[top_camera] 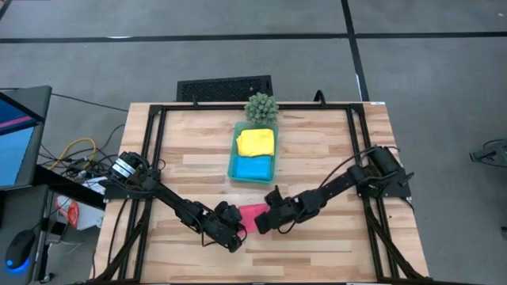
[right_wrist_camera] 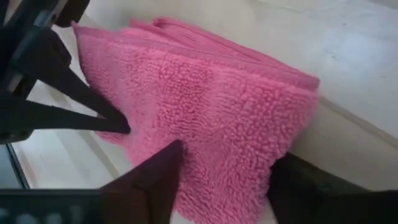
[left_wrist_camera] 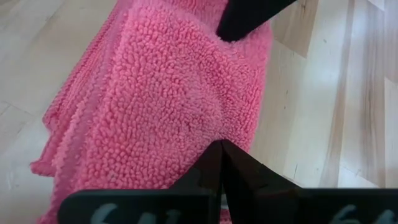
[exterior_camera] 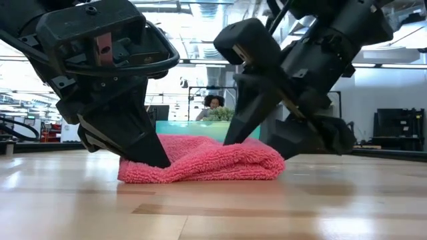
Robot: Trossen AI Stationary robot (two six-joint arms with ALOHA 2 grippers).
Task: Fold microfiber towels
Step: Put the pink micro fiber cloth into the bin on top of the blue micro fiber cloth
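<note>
A hot pink towel (top_camera: 253, 211) lies folded in several layers on the wooden table, near the middle of its front half. My left gripper (top_camera: 238, 229) is shut, its tip on the towel's left end (exterior_camera: 143, 167). My right gripper (right_wrist_camera: 230, 186) is open and comes down slanting from the right. Its two fingers (right_wrist_camera: 155, 177) stand on either side of the towel's right end (exterior_camera: 267, 160). A yellow towel (top_camera: 256, 142) and a blue towel (top_camera: 253, 167) lie folded in the teal tray (top_camera: 233, 169). My left gripper presses its shut fingertips (left_wrist_camera: 221, 163) down on the pink towel's top layer (left_wrist_camera: 186, 118) near its left end, slanting down from the near left. The pile is dented under the tip (exterior_camera: 159, 160). The towel lies flat on the table. My right gripper has one fingertip (exterior_camera: 233, 137) down at the towel's top near its right end, and the other finger (exterior_camera: 313, 137) beside the folded edge. The fingertip at the top touches the towel.
A small spiky green plant (top_camera: 261, 107) stands at the far edge behind the tray. A black frame (top_camera: 155, 158) runs along the table's sides. Bare wood lies to the left, right and front of the towel. A person shows far off in the room (exterior_camera: 213, 103).
</note>
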